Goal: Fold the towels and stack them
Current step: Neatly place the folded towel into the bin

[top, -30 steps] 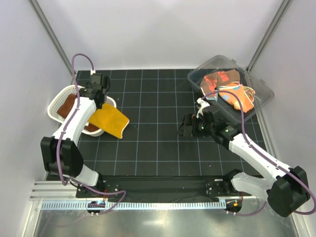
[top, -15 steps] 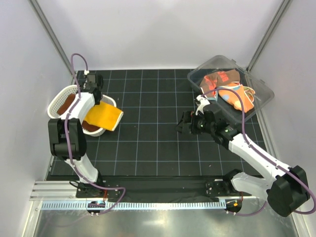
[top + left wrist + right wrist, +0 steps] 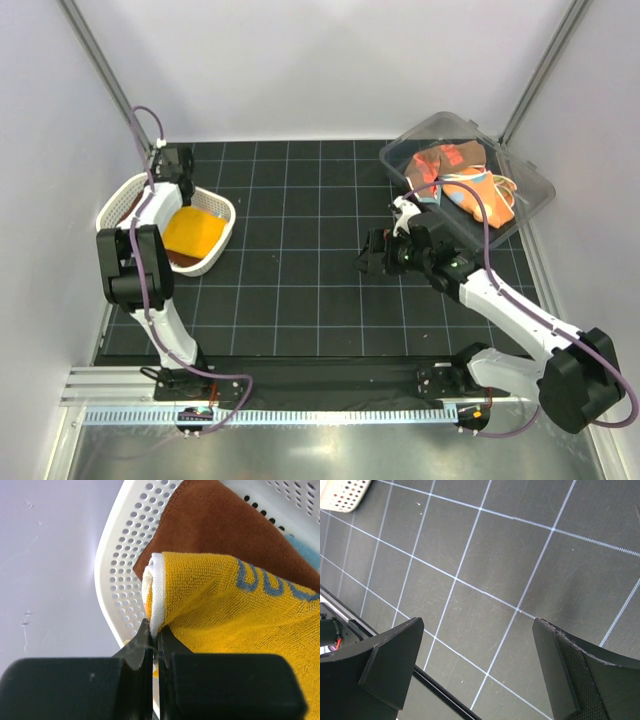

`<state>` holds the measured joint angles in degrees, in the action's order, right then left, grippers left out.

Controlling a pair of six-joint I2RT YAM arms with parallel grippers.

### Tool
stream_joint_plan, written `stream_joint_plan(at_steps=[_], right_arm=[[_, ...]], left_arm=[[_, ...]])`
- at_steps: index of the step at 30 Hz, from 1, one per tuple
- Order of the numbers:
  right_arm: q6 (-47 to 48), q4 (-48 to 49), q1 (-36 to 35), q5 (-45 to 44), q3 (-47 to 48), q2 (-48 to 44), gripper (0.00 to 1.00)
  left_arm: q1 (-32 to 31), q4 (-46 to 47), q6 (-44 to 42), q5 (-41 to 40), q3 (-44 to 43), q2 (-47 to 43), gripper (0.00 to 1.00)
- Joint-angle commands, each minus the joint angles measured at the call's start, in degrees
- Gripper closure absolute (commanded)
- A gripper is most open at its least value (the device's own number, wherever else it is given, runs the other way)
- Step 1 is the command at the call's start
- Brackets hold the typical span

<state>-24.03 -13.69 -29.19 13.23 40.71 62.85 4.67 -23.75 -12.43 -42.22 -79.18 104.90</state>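
A yellow towel (image 3: 192, 230) with blue lettering lies folded in the white mesh basket (image 3: 112, 205), on top of a rust-brown towel (image 3: 134, 212). My left gripper (image 3: 176, 192) is over the basket's far side. It is shut on the yellow towel's (image 3: 240, 630) white-edged corner, seen in the left wrist view at the left gripper (image 3: 155, 630), with the brown towel (image 3: 225, 525) behind. More towels (image 3: 452, 165), red-orange and orange, sit crumpled in the clear bin (image 3: 408, 135). My right gripper (image 3: 372, 255) hangs open over the bare black mat (image 3: 485, 555), holding nothing.
The basket's perforated rim (image 3: 125, 570) lies close to the left wall. A strip of light blue cloth (image 3: 306, 551) shows under the brown towel. The clear bin stands at the back right corner. A corner of the basket (image 3: 342, 492) shows in the right wrist view.
My left gripper has pulled the yellow towel back and left, from hanging over the basket's right rim onto the mat to lying inside the basket. The right arm has barely moved.
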Motion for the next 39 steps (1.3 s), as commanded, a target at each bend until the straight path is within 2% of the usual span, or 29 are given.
stream_joint_plan(at_steps=[1,10,12,13,16,18,20,23,27,28,30,31,32,34,35,36,39], right_arm=[[1.2,2.3,-0.3,-0.1,0.5,1.0,0.00],[1.3,2.7,-0.1,-0.8,0.7,3.7,0.00],[1.3,3.1,-0.2,-0.8,0.6,3.9,0.00],[1.3,3.1,-0.1,-0.8,0.7,4.0,0.00],[1.4,2.7,-0.2,-1.1,0.9,4.6,0.00],[1.6,2.5,-0.2,-1.5,1.0,4.8,0.00],[1.5,1.9,-0.1,-1.7,1.3,5.0,0.01],[0.9,-0.1,-0.2,-3.1,3.4,5.3,0.00],[-1.0,-4.1,-0.2,-5.8,10.8,6.1,0.00],[-1.5,-6.6,-0.2,-9.0,12.7,6.9,0.00],[-1.9,-8.5,0.0,-13.0,18.6,8.1,0.00],[-1.5,-10.5,0.4,-20.4,20.8,10.0,0.00],[-1.2,-11.3,2.0,-22.9,23.0,11.2,0.00],[-1.2,-14.3,6.1,-27.7,30.5,14.9,0.00],[-1.4,-15.0,10.3,-29.0,33.3,19.2,0.00],[-1.2,-15.6,12.0,-29.7,38.1,21.5,0.00],[0.6,-16.1,17.4,-34.2,45.2,30.5,0.00]], left_arm=[[1.0,4.2,-1.8,-0.1,-3.0,1.1,1.00],[3.8,6.2,-0.1,0.8,-3.9,3.8,0.99],[3.9,6.3,0.1,-2.2,-4.6,5.5,0.89],[3.9,6.5,0.1,-3.5,-5.0,5.9,0.71],[3.9,6.6,0.6,-10.7,-9.1,7.7,0.39],[3.5,1.0,3.0,-13.1,-13.7,8.8,0.34],[2.4,-3.8,5.2,-12.3,-20.0,9.1,0.31],[-1.1,-8.0,6.4,-11.4,-22.4,6.8,0.26],[-4.0,-19.1,20.0,0.8,-23.4,2.7,0.25],[-6.4,-21.4,22.2,8.6,-22.5,-0.7,0.25],[-7.9,-20.2,26.4,17.7,-16.4,-5.5,0.24],[-9.9,-18.0,27.1,26.9,-14.1,-9.9,0.23],[-11.2,-16.5,27.8,30.1,-11.3,-12.3,0.17],[-14.2,-14.8,28.9,38.0,-5.4,-15.9,0.13],[-17.8,-13.4,29.5,42.0,-4.0,-18.8,0.04],[-20.0,-13.4,29.7,42.0,-3.0,-19.6,0.01],[-26.1,-13.3,30.1,47.0,0.6,-23.2,0.00]])
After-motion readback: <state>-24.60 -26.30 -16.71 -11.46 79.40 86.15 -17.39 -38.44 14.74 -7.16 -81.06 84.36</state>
